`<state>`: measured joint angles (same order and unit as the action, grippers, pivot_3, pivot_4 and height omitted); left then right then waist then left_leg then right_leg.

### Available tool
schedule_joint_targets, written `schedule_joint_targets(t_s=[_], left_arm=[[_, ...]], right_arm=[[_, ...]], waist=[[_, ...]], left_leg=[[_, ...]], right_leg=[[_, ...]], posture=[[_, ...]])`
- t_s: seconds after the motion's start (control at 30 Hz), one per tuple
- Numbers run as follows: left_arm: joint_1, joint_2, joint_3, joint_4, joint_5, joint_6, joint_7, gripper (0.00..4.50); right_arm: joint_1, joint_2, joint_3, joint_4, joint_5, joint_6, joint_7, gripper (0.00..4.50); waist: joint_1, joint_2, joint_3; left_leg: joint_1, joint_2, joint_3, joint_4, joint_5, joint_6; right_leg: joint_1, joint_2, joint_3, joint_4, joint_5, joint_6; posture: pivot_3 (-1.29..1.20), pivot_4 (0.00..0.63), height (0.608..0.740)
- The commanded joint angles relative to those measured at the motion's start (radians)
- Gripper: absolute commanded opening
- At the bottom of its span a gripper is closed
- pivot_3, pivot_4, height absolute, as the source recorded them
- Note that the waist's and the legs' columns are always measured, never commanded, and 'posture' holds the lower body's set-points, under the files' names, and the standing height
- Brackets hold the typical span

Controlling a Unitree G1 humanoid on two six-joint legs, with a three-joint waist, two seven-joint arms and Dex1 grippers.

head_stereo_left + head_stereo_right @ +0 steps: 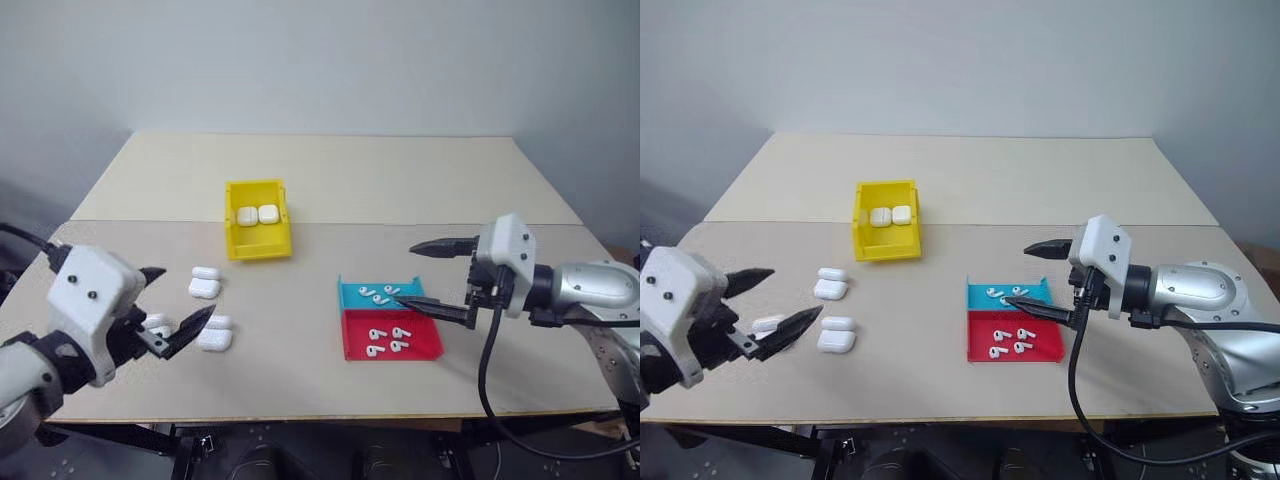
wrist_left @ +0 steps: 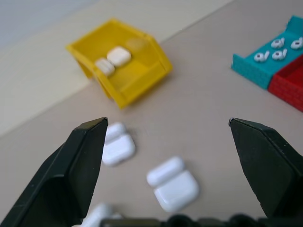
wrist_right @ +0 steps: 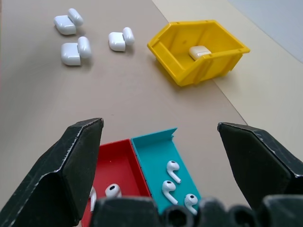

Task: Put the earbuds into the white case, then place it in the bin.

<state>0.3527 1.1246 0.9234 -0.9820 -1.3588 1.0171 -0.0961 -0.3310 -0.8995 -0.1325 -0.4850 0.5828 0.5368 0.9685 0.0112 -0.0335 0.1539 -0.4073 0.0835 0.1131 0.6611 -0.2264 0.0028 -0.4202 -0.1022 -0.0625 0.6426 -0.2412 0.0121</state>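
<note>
Eight or so earbuds (image 1: 385, 296) lie in two small trays near the right side of the worktop (image 1: 330, 180). Some sit in the teal tray (image 1: 352, 292) and some in the red tray (image 1: 420, 345), which touches it on the near side. None of them is in a case yet.

Three open white cases lie on the left part of the worktop, with their lids folded back. One case (image 1: 204, 283) is a bit farther off, one (image 1: 215, 334) is nearer, and a third (image 1: 157, 325) is partly hidden behind the left gripper. The yellow bin (image 1: 258, 245) stands past them, toward the middle. Two closed cases (image 1: 258, 215) already rest side by side inside it.

The right gripper (image 1: 440, 280) hangs just above the trays, on their right side. Its fingers are spread wide and it holds nothing. The left gripper (image 1: 170, 310) floats above the open cases. It is spread wide too, with nothing in it.

So the step in hand looks like the start of a new round: the left gripper going for an open case. The next move likely calls for the right gripper to go down into a tray and pinch one earbud. That will be tricky, since the earbuds are tiny, shiny and close together. The left gripper may need to hold a case steady while the earbud goes in.
</note>
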Motion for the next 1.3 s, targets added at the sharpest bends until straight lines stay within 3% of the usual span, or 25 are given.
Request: schedule_joint_targets(t_s=[0.03,0.13,0.23,0.37,0.63,1.07,1.3], left_arm=[[0.015,0.070,0.059,0.011,-0.116,0.038,0.046,4.47],[0.028,0.110,0.036,0.022,-0.126,0.068,0.044,4.47],[0.038,0.092,0.011,0.024,-0.110,0.062,0.063,3.91],[0.084,0.091,-0.076,0.085,-0.183,0.083,0.217,2.65],[0.040,0.061,-0.329,0.144,-0.303,-0.060,0.615,0.05],[-0.095,-0.032,-0.608,0.171,-0.320,-0.230,1.081,0.01],[-0.158,-0.050,-0.719,0.237,-0.292,-0.222,1.166,0.01]], right_arm=[[0.004,-0.002,-0.023,-0.029,0.009,-0.003,-0.008,4.50],[0.006,0.004,-0.021,-0.033,0.012,-0.001,-0.018,4.50],[0.010,0.001,-0.025,-0.038,0.015,0.002,-0.021,4.50],[0.014,-0.011,-0.036,-0.041,0.023,0.013,-0.019,4.50],[-0.008,-0.024,-0.034,-0.045,0.035,0.035,-0.016,4.50],[-0.007,-0.043,-0.039,-0.060,0.054,0.055,-0.012,4.50],[-0.019,-0.041,-0.035,-0.064,0.058,0.066,-0.013,4.50]], waist=[[0.000,0.000,0.000],[0.001,0.000,0.000],[0.000,0.001,0.000],[0.000,0.001,0.000],[0.001,0.001,0.000],[0.003,0.001,0.000],[0.004,0.000,0.000]], left_leg=[[0.001,0.000,0.000,0.000,0.000,0.000],[0.001,0.000,0.001,0.000,0.000,0.000],[0.001,-0.001,0.002,-0.001,0.000,0.000],[0.001,0.000,0.003,-0.001,0.000,0.000],[0.001,-0.001,0.001,-0.001,0.000,0.000],[0.001,-0.001,0.001,-0.001,0.000,0.000],[0.001,-0.001,0.001,-0.001,0.000,0.000]], right_leg=[[0.000,0.000,0.000,0.000,0.000,0.000],[0.000,0.000,0.000,0.000,0.000,0.000],[0.000,0.000,0.000,0.000,0.000,-0.001],[0.000,0.000,0.000,0.000,0.000,-0.001],[0.000,0.000,0.001,0.000,0.000,-0.002],[0.001,0.000,0.001,0.000,0.000,-0.002],[0.001,0.000,0.001,0.000,0.000,-0.002]], posture=[[0.00,0.150,0.740],[0.00,0.150,0.740],[0.00,0.150,0.740],[0.00,0.150,0.740],[0.00,0.150,0.740],[0.00,0.150,0.740],[0.00,0.150,0.740]])
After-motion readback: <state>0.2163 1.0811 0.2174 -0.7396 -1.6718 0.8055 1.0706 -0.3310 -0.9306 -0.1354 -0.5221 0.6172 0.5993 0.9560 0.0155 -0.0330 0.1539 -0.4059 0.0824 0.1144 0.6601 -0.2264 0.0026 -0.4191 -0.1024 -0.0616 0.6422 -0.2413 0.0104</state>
